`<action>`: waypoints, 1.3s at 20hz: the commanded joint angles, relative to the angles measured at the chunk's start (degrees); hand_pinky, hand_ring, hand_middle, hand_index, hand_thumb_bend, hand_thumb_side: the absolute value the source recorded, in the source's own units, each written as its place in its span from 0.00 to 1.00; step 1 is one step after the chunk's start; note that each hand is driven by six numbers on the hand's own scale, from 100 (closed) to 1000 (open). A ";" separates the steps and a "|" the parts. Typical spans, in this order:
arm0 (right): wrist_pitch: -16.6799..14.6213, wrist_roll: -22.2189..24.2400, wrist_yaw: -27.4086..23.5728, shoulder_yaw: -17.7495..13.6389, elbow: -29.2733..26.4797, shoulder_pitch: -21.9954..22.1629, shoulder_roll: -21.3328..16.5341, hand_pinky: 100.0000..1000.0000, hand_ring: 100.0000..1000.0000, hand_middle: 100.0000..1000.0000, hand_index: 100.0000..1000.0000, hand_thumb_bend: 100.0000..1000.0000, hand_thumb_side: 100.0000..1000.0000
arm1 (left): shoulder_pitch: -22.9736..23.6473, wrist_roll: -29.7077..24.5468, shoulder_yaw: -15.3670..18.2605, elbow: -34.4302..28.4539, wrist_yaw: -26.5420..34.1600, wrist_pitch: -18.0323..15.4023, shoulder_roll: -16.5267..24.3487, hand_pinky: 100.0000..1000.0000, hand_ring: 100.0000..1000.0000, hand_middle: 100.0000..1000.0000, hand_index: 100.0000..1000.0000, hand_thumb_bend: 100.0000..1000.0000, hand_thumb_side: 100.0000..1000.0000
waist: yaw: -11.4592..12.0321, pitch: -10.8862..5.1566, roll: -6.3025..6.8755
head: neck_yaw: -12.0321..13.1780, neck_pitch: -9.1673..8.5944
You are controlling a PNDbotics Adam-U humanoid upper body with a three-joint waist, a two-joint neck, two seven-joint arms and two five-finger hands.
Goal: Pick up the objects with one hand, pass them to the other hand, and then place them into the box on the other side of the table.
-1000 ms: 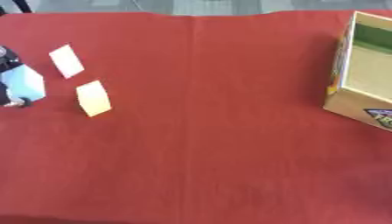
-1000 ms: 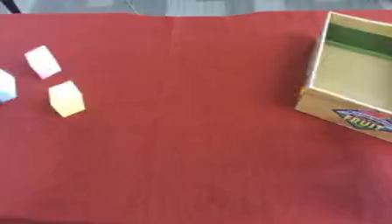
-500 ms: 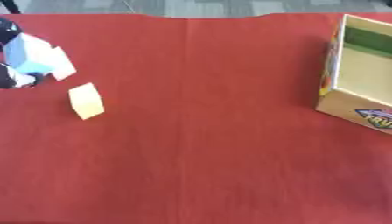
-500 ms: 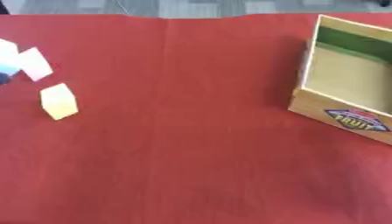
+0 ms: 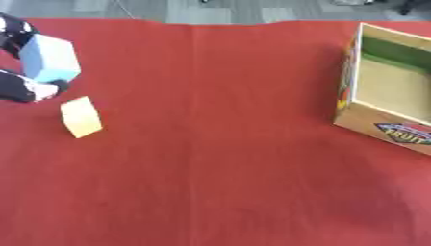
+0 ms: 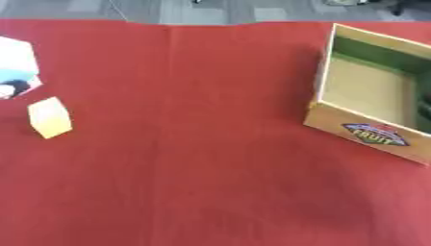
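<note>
The left hand point(image 5: 19, 86) grips a pale blue block point(image 5: 49, 58) just above the yellow block point(image 5: 82, 116) (lying on the red counter point(image 5: 219, 158)), well apart from the box point(image 6: 370, 103).

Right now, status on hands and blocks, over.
Left hand shut on pale blue block, far left. Right hand just in view at right edge. Yellow block on cloth. Box right side, path clear.
</note>
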 commanded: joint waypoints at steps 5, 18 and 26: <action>-1.05 2.13 -1.65 1.83 -1.25 -1.41 -3.97 1.00 1.00 0.92 1.00 0.00 0.41 | -2.31 2.70 -2.32 -0.54 -1.66 -2.54 -4.45 0.64 0.57 0.44 0.42 0.00 0.00 | -0.51 -1.06 -0.23 | -1.88 -1.34; 1.15 8.42 0.47 9.78 -1.25 -10.71 -10.28 1.00 1.00 0.94 1.00 0.00 0.41 | -4.47 6.01 -6.13 1.82 -4.01 -7.08 -11.95 0.64 0.57 0.43 0.41 0.00 0.00 | -1.27 -1.74 -0.66 | -4.00 -0.19; 3.85 8.30 1.30 13.31 -1.18 -16.47 -13.11 1.00 1.00 0.94 1.00 0.00 0.39 | -4.47 7.37 -7.08 3.00 -4.03 -8.06 -13.96 0.64 0.57 0.43 0.41 0.00 0.00 | -0.96 -1.89 -1.05 | -5.19 0.12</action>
